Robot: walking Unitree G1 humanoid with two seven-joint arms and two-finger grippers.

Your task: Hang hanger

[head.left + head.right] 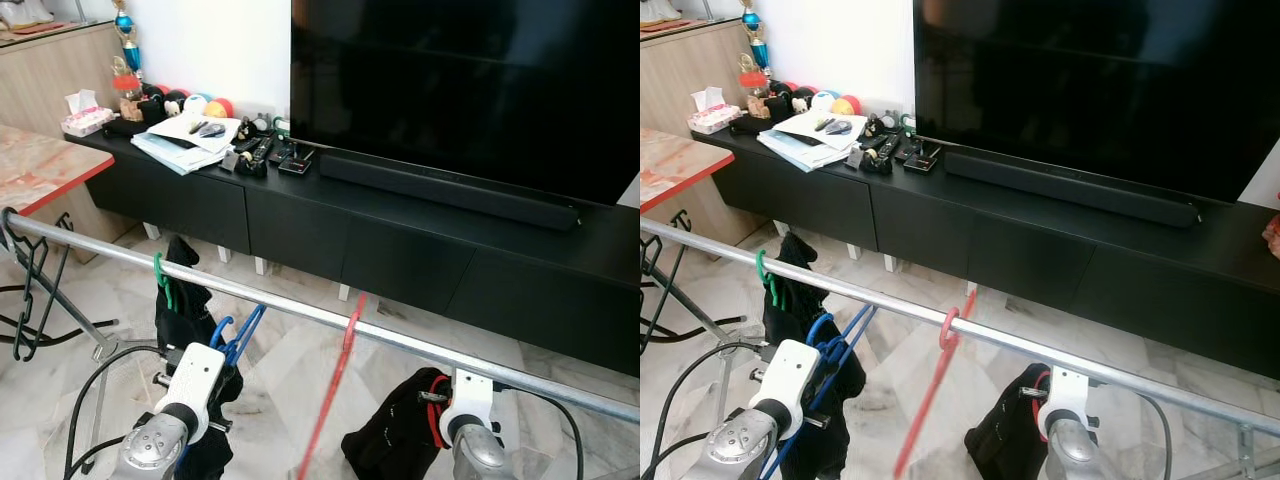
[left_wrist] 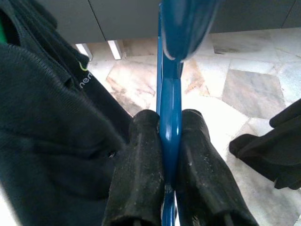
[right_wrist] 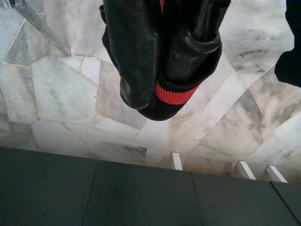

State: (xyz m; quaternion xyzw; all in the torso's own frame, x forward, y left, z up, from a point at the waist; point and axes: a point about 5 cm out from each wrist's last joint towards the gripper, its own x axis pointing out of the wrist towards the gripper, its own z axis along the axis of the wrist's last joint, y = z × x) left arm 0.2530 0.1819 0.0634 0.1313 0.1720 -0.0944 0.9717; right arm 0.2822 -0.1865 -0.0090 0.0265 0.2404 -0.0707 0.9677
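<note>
Beyond both grippers a black TV counter (image 1: 400,250) is standing on the marble floor (image 3: 66,94). Just ahead of them the metal rail (image 1: 300,310) is carrying green (image 1: 161,275) and red hangers (image 1: 948,330). The left gripper (image 2: 164,155) is holding its jaws clamped on the blue hanger (image 2: 169,94) below the rail; the right gripper (image 3: 164,70) is pinching a black garment (image 1: 395,435).
</note>
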